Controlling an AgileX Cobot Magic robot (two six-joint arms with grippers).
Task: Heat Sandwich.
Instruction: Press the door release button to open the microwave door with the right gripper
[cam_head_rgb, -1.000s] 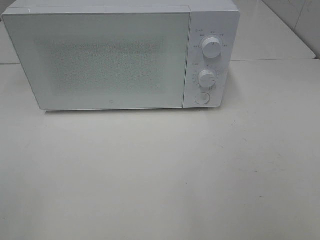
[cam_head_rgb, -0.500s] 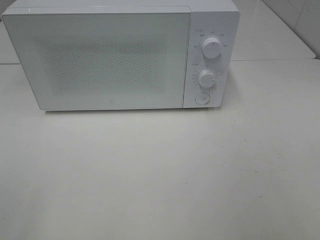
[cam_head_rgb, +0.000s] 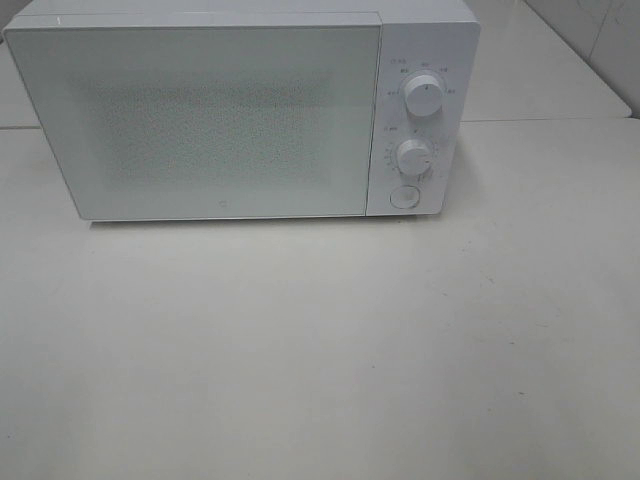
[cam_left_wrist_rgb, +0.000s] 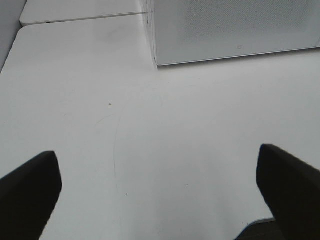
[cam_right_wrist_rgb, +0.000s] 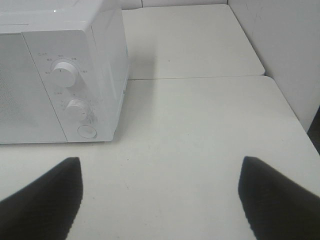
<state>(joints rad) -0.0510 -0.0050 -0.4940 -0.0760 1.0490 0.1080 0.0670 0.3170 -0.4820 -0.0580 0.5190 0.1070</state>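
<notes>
The sandwich is out of view in every frame. A white microwave (cam_head_rgb: 200, 120) stands at the back of the white table with its door shut. My left gripper (cam_left_wrist_rgb: 160, 195) is open over bare tabletop, with nothing between its black fingers (cam_left_wrist_rgb: 27, 195); the microwave's lower front corner (cam_left_wrist_rgb: 230, 25) lies ahead of it. My right gripper (cam_right_wrist_rgb: 160, 200) is also open and empty, facing the bare table to the right of the microwave. Neither gripper shows in the exterior high view.
The control panel carries an upper knob (cam_head_rgb: 424, 96), a lower knob (cam_head_rgb: 413, 156) and a round button (cam_head_rgb: 403, 196). A seam between table tops (cam_head_rgb: 540, 120) runs behind the microwave. A white wall (cam_right_wrist_rgb: 290, 50) rises past the table's right edge.
</notes>
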